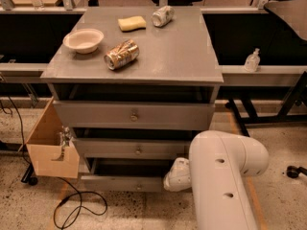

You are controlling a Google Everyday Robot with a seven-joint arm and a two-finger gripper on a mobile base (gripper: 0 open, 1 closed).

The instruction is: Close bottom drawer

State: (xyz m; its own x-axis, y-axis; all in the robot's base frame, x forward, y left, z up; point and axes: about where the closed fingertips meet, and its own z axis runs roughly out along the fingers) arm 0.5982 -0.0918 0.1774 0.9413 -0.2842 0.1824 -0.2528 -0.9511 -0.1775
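The bottom drawer [122, 182] is the lowest, slimmest grey front of the cabinet, with a small round knob [139, 187]. It stands pulled out, with a dark gap above its front panel. My gripper [176, 175] is at the end of the thick white arm [223, 176]. It sits low at the right end of the bottom drawer's front, against or just in front of it. The arm hides the drawer's right corner.
The middle drawer [129, 149] and top drawer [132, 115] also stand slightly out. On the cabinet top lie a bowl [83, 40], a crushed can [121, 54], a sponge [132, 23] and another can [162, 16]. A cardboard box [50, 150] and a cable [79, 207] are at the left.
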